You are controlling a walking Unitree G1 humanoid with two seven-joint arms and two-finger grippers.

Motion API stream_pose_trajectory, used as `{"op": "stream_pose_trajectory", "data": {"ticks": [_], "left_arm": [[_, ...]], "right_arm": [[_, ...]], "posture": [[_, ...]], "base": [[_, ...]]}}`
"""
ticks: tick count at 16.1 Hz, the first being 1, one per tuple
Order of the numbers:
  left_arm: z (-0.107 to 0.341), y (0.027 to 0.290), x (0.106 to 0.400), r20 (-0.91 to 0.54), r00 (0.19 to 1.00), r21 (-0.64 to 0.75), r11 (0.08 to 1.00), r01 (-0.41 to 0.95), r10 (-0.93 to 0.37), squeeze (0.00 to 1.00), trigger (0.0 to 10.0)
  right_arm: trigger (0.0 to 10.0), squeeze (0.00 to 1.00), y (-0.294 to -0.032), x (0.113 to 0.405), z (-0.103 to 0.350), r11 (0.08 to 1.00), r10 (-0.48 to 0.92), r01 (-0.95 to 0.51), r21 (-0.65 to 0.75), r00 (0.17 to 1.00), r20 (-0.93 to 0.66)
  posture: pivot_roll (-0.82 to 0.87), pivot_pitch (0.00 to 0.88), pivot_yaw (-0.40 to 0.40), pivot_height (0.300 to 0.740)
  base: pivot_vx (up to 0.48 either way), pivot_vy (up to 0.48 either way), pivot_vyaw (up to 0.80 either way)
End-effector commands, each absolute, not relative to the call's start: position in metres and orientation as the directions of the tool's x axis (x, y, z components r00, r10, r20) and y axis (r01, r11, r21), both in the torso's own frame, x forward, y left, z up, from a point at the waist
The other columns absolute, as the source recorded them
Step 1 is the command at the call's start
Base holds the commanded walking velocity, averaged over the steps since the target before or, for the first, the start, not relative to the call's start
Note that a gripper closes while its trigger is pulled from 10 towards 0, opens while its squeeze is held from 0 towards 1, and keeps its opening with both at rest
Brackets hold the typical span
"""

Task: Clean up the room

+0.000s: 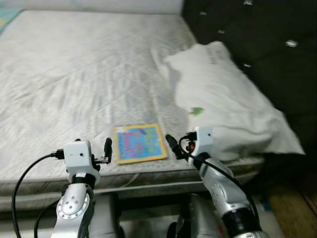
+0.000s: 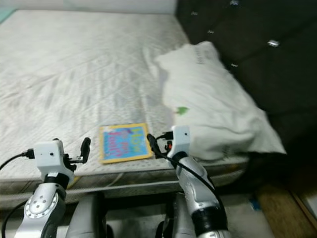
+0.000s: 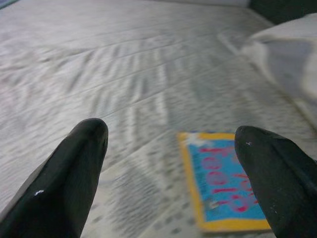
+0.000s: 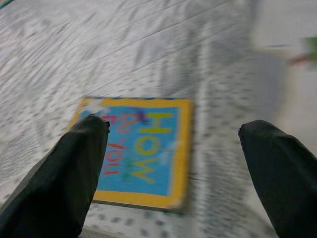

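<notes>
A thin square book point(image 1: 139, 143) with a blue cover, yellow border and coloured letters lies flat on the grey mattress point(image 1: 74, 74), close to its front edge. My left gripper point(image 1: 107, 148) hovers just left of the book, fingers open and empty; its wrist view has the book point(image 3: 225, 186) ahead and to one side. My right gripper point(image 1: 173, 145) sits just right of the book, also open and empty, and the book point(image 4: 143, 151) lies between its spread fingers point(image 4: 79, 178) a short way ahead.
A white pillow point(image 1: 223, 99) with a small green mark lies on the mattress at the right, against a dark tufted headboard point(image 1: 257, 39). The mattress front edge point(image 1: 143, 176) runs under both arms. Wooden floor point(image 1: 292, 203) shows at the lower right.
</notes>
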State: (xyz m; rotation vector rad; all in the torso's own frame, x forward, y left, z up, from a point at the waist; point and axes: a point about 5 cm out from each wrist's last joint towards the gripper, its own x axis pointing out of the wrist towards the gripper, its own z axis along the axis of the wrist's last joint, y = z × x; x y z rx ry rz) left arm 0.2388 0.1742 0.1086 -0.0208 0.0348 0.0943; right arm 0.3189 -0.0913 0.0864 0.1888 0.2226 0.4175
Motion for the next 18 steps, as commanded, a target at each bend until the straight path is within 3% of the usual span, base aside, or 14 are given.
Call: {"op": "stream_pose_trajectory", "data": {"ticks": [1, 3, 6, 9, 14, 18], "left_arm": [[0.109, 0.177, 0.232, -0.047, 0.992, -0.010, 0.993, -0.119, 0.118, 0.00, 10.0], [0.109, 0.181, 0.224, -0.056, 0.989, -0.004, 0.991, -0.137, 0.137, 0.00, 10.0], [0.110, 0.182, 0.212, -0.074, 0.986, 0.004, 0.989, -0.147, 0.147, 0.00, 10.0], [0.115, 0.183, 0.200, -0.091, 0.985, 0.007, 0.989, -0.145, 0.145, 0.00, 10.0], [0.119, 0.184, 0.185, -0.129, 0.979, 0.013, 0.987, -0.158, 0.158, 0.00, 10.0], [0.121, 0.181, 0.186, -0.135, 0.980, 0.007, 0.989, -0.145, 0.144, 0.00, 10.0]], "right_arm": [[10.0, 0.00, -0.084, 0.320, 0.086, 0.893, 0.433, -0.390, 0.224, 0.881, -0.190], [10.0, 0.00, -0.074, 0.322, 0.086, 0.885, 0.451, -0.409, 0.223, 0.872, -0.192], [10.0, 0.00, -0.060, 0.326, 0.082, 0.885, 0.455, -0.407, 0.227, 0.861, -0.228], [10.0, 0.00, -0.044, 0.325, 0.062, 0.907, 0.420, -0.372, 0.199, 0.833, -0.359], [10.0, 0.00, -0.037, 0.326, 0.046, 0.935, 0.349, -0.270, 0.229, 0.807, -0.476], [10.0, 0.00, -0.036, 0.335, 0.055, 0.944, 0.306, -0.204, 0.259, 0.834, -0.459]], "posture": [[0.08, 0.179, -0.095, 0.596], [0.09, 0.198, -0.100, 0.596], [0.13, 0.240, -0.104, 0.596], [0.18, 0.284, -0.104, 0.596], [0.23, 0.338, -0.104, 0.596], [0.24, 0.341, -0.104, 0.596]], "base": [[0.000, 0.000, 0.79], [0.000, 0.000, 0.78], [0.000, 0.000, 0.00], [0.000, 0.000, 0.00], [0.000, 0.000, 0.00], [0.000, 0.000, 0.00]]}}
